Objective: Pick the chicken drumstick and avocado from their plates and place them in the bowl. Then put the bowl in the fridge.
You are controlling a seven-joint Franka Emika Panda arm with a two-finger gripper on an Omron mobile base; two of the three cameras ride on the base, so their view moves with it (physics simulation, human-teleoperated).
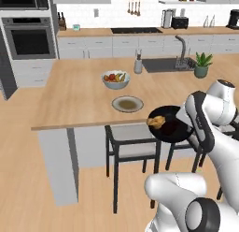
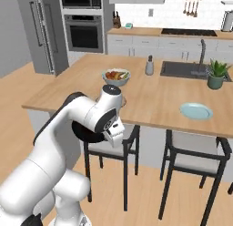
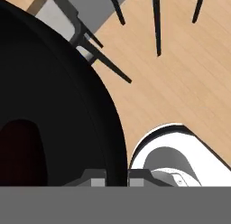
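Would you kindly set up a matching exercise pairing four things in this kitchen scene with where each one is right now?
Things:
1. chicken drumstick
2. black bowl
3. grey plate
4. light-blue plate

Places:
A. bare on the island counter, in front of the fruit bowl
B. held off the counter edge, above the chair, by the pincer
C. bare on the counter near the potted plant
D. lying in the black bowl

Pairs: 1-D, 2-B, 3-A, 4-C
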